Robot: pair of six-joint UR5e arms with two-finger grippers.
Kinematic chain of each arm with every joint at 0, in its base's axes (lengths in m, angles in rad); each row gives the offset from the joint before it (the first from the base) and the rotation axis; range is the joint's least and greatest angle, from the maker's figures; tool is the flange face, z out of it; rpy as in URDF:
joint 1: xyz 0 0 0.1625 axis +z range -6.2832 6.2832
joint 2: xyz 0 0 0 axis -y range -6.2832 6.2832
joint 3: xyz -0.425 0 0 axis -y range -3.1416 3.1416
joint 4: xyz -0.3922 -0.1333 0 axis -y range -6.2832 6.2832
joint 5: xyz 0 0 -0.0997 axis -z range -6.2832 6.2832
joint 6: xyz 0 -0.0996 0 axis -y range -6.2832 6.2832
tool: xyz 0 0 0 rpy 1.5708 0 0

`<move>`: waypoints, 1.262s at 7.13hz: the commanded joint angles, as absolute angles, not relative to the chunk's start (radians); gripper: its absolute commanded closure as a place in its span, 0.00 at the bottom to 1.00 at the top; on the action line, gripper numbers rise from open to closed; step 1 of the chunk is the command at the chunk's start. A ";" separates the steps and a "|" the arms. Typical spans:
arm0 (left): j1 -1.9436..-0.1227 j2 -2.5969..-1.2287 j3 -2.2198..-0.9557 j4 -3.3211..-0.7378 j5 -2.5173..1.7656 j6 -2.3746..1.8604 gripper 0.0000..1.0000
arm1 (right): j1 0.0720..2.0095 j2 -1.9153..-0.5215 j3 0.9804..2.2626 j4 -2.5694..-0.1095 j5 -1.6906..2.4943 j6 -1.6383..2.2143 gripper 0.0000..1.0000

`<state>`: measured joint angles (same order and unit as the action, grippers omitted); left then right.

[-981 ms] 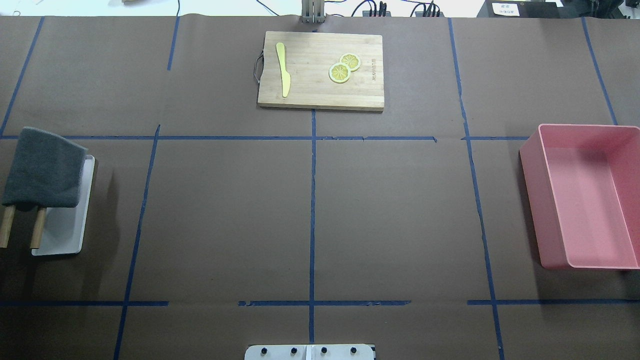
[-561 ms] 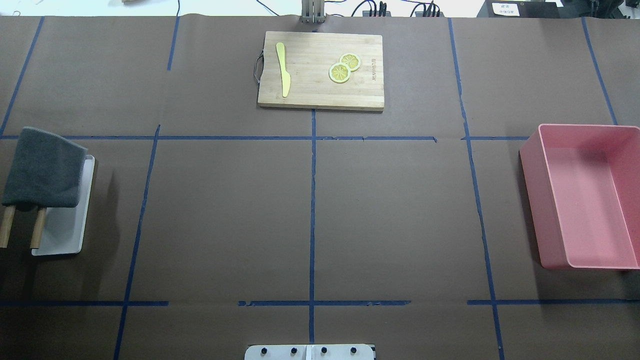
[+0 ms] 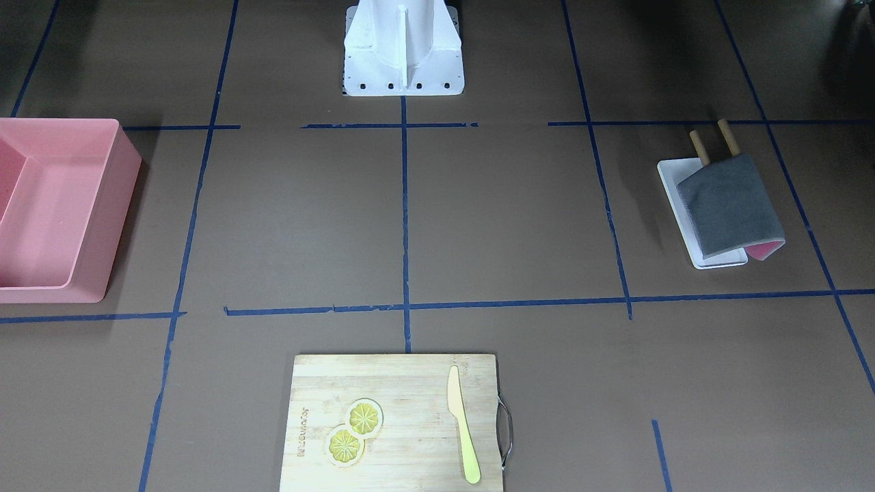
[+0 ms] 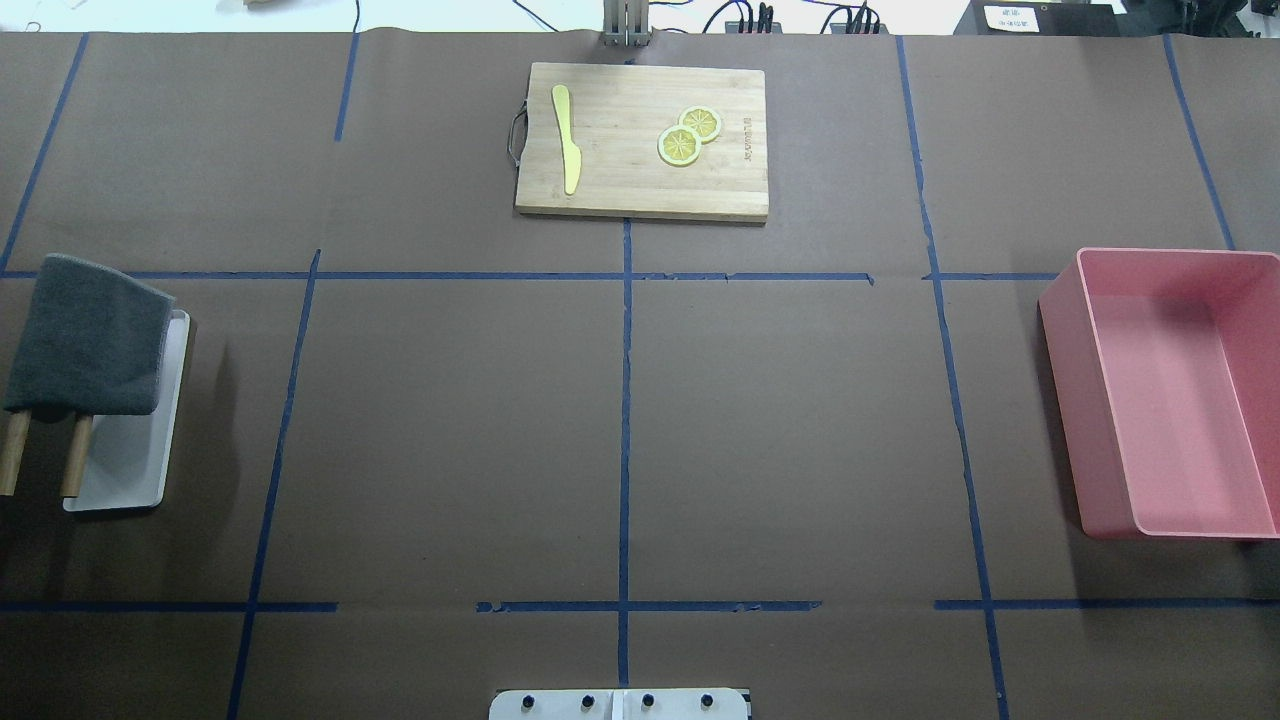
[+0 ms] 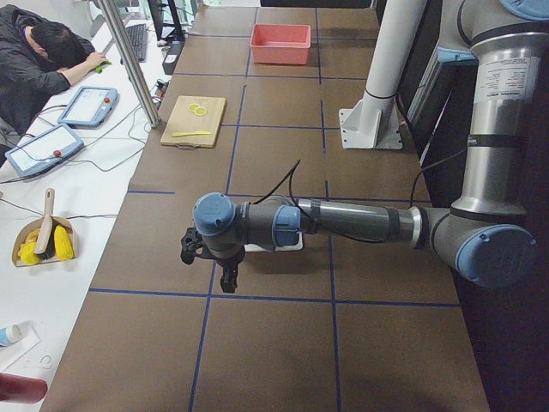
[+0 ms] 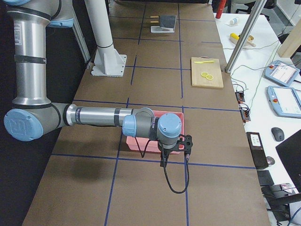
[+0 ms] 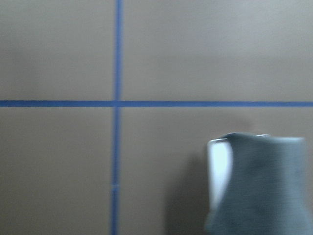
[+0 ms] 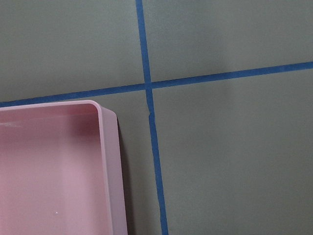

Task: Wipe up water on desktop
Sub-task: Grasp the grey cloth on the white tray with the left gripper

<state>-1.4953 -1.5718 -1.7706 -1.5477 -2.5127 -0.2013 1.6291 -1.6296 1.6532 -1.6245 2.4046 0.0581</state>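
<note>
I see a matte brown desktop (image 4: 450, 430) gridded with thin blue tape lines, a dark grey cloth (image 4: 90, 335) on a white tray (image 4: 125, 460) near my left gripper (image 5: 206, 268), and a pink bin (image 4: 1170, 400) near my right gripper (image 6: 175, 151).

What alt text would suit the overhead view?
A wide brown desktop gridded with blue tape lines. A grey cloth lies over a white tray at left, a pink bin sits at right, and a cutting board at the far edge.

Frame edges are cropping blurred grey cloth (image 7: 264, 191) and pink bin (image 4: 1075, 400). Jaws on left gripper (image 5: 206, 270), right gripper (image 6: 175, 157) are showing too small.
</note>
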 commanded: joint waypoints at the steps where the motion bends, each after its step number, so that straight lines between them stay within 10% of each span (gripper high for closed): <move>1: -1.373 -1.496 -1.835 -1.720 -2.514 -0.409 0.00 | 1.629 -1.629 1.654 -1.624 2.405 0.060 0.00; 6: -1.154 -1.410 -1.763 -2.193 -2.385 -0.860 0.00 | 1.626 -1.629 1.655 -1.624 2.405 0.055 0.00; 9: -1.144 -1.419 -1.773 -2.194 -2.393 -0.870 0.21 | 1.626 -1.629 1.654 -1.624 2.405 0.057 0.00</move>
<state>-1.1476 -1.4146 -1.7660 -2.1913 -2.3886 -0.8626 1.6261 -1.6291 1.6539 -1.6245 2.4053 0.0559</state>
